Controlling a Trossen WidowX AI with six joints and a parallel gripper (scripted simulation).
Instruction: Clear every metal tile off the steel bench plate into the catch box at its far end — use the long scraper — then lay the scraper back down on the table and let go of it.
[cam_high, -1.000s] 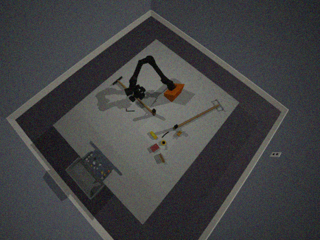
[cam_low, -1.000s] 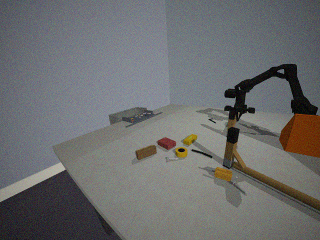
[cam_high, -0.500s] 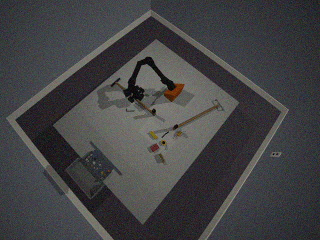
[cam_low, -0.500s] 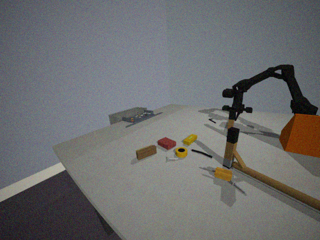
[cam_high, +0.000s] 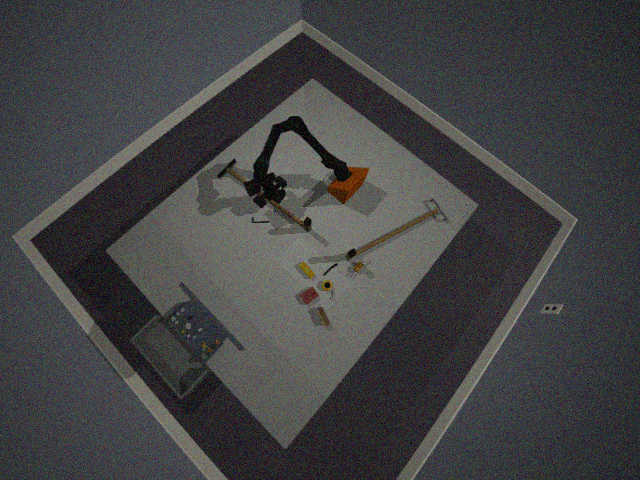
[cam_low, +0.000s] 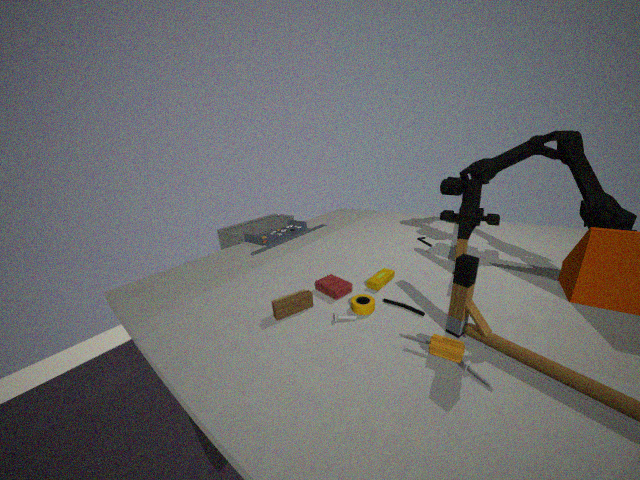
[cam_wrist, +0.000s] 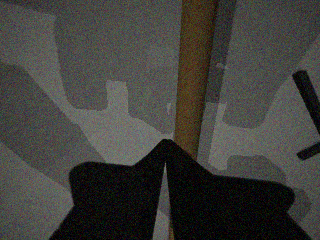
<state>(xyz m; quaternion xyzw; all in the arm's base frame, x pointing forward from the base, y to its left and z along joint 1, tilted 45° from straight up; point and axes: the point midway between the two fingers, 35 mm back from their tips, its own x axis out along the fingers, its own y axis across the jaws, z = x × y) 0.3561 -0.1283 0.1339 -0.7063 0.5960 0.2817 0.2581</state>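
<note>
My gripper is shut and empty, above the wooden handle of a long tool with a dark crossbar head; this looks like the scraper. The tool lies beneath the arm, its handle beside and beyond my fingertips in the wrist view. Several small white, yellow and orange tiles are scattered on the blue-grey bench plate. The grey catch box adjoins the plate's far end. Whether tiles lie in the box is unclear.
A second long wooden tool with an open frame head lies right of the arm. An orange block is by the arm's base. A red block and yellow block lie mid-table.
</note>
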